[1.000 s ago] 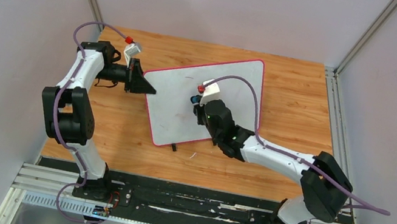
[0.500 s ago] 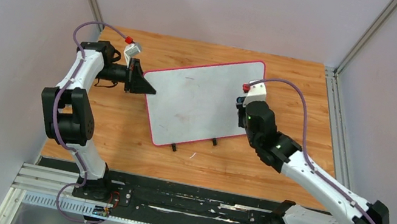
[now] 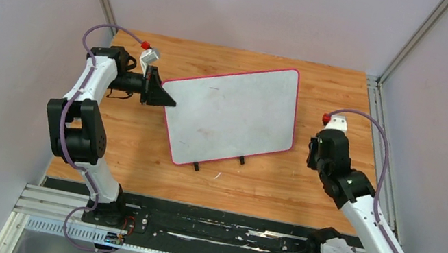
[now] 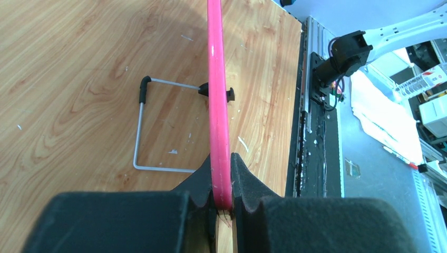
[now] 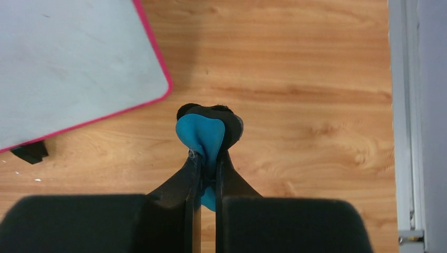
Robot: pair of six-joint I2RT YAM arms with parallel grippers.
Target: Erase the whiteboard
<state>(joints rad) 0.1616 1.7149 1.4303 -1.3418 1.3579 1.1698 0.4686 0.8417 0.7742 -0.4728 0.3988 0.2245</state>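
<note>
The whiteboard (image 3: 230, 115) has a white face and a pink rim and lies tilted on its wire stand on the wooden table. Only faint marks show on its face. My left gripper (image 3: 167, 98) is shut on the board's left pink edge (image 4: 219, 132). My right gripper (image 3: 315, 153) is off the board, over the table to its right, and is shut on a blue cloth (image 5: 203, 134). The board's lower right corner (image 5: 79, 68) shows in the right wrist view, up and left of the cloth.
The board's wire stand (image 4: 141, 132) rests on the wooden table (image 3: 343, 106). Small black feet (image 3: 241, 160) poke out under the board's near edge. A metal rail (image 3: 381, 126) runs along the table's right side, and a black rail (image 3: 203, 227) along the front.
My right gripper has swept right with the blue cloth, from the middle of the board across its right edge, and now is over the bare table. The left gripper has not moved.
</note>
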